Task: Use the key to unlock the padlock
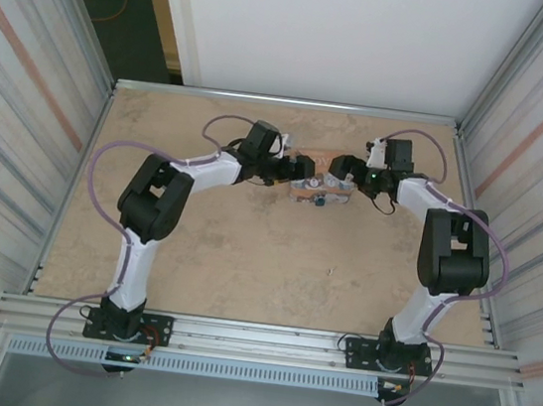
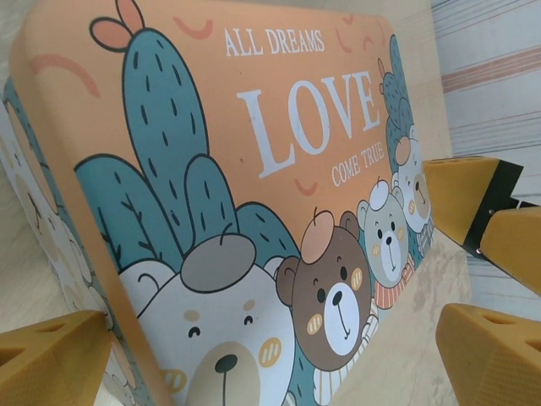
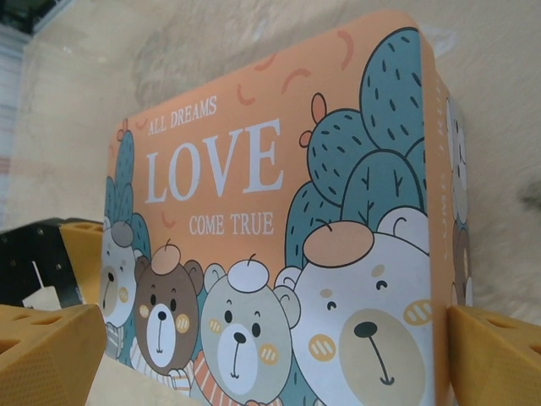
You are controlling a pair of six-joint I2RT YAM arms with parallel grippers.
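Note:
The orange-and-teal "LOVE" tin (image 1: 316, 184) lies at the back middle of the table, with both grippers at its ends. At its near edge sits a tiny dark-blue speck, the padlock (image 1: 319, 200), too small for detail; I cannot pick out the key. My left gripper (image 1: 294, 172) is open and straddles the tin's left end: one yellow finger (image 2: 51, 359) is beside the tin's side, and the other finger (image 2: 490, 355) stands apart over bare table. My right gripper (image 1: 342, 180) is open around the right end, one finger (image 3: 499, 355) against the tin's side (image 3: 444, 211).
The sandy tabletop (image 1: 245, 250) is fenced by striped fabric curtains (image 1: 21, 130) left and right and a white panel behind. The right gripper's yellow fingers (image 2: 473, 199) show beyond the tin in the left wrist view. The left gripper's finger (image 3: 80, 245) shows in the right wrist view.

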